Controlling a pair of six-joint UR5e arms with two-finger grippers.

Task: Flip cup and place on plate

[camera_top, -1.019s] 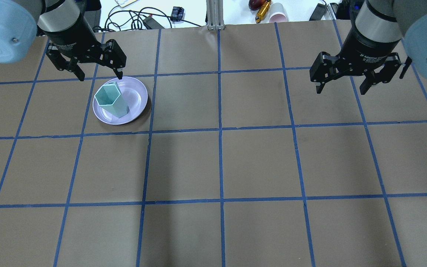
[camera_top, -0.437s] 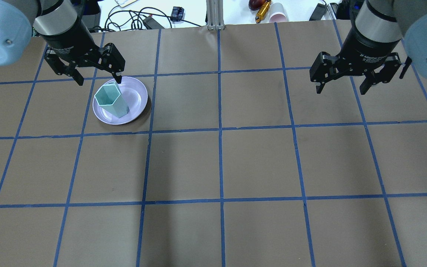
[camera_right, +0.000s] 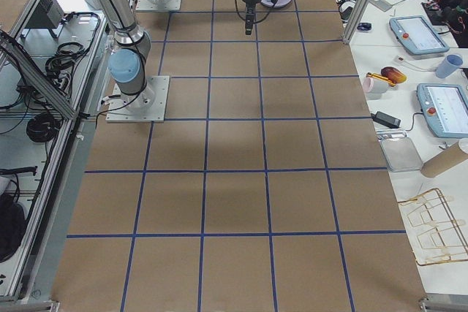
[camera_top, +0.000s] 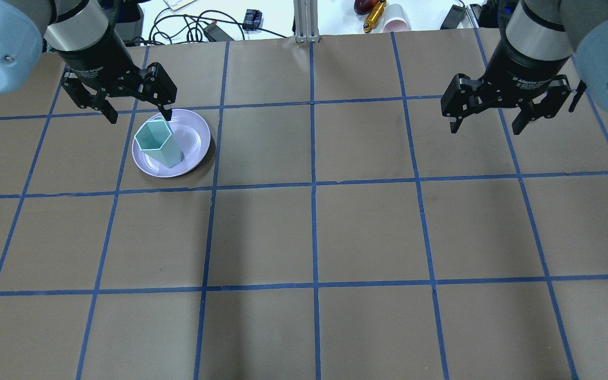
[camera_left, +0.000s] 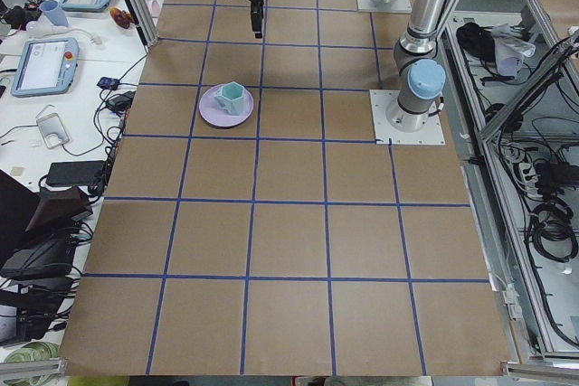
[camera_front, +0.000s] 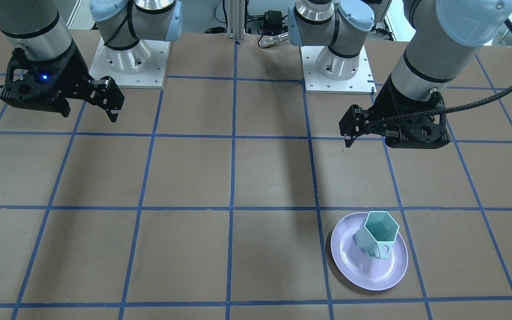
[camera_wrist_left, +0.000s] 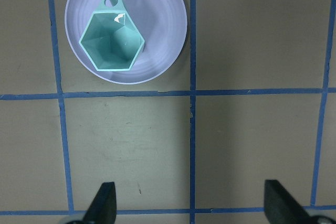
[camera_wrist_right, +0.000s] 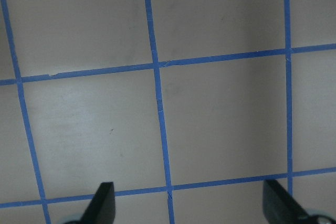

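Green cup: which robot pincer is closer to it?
Left. The left pincer hangs open above the table, close by the cup on the plate. The right pincer hangs open far away, over the table's other side.

- Lavender-purple round plate (camera_wrist_left: 163, 35): glossy, smooth, with soft reflections.
- Pale mint-green hexagonal cup (camera_wrist_left: 111, 43): smooth, a bright glint inside.
- Desk (camera_top: 367, 232): matt brown paper, blue tape lines.

Table top: flat brown paper covering (camera_top: 367, 232), gridded with blue tape lines (camera_top: 313, 184). White side bench (camera_right: 409, 71) carries grey-and-blue tablet-like pendants (camera_right: 415, 32) (two visible). Silver aluminium post (camera_top: 306, 21) at the far edge.
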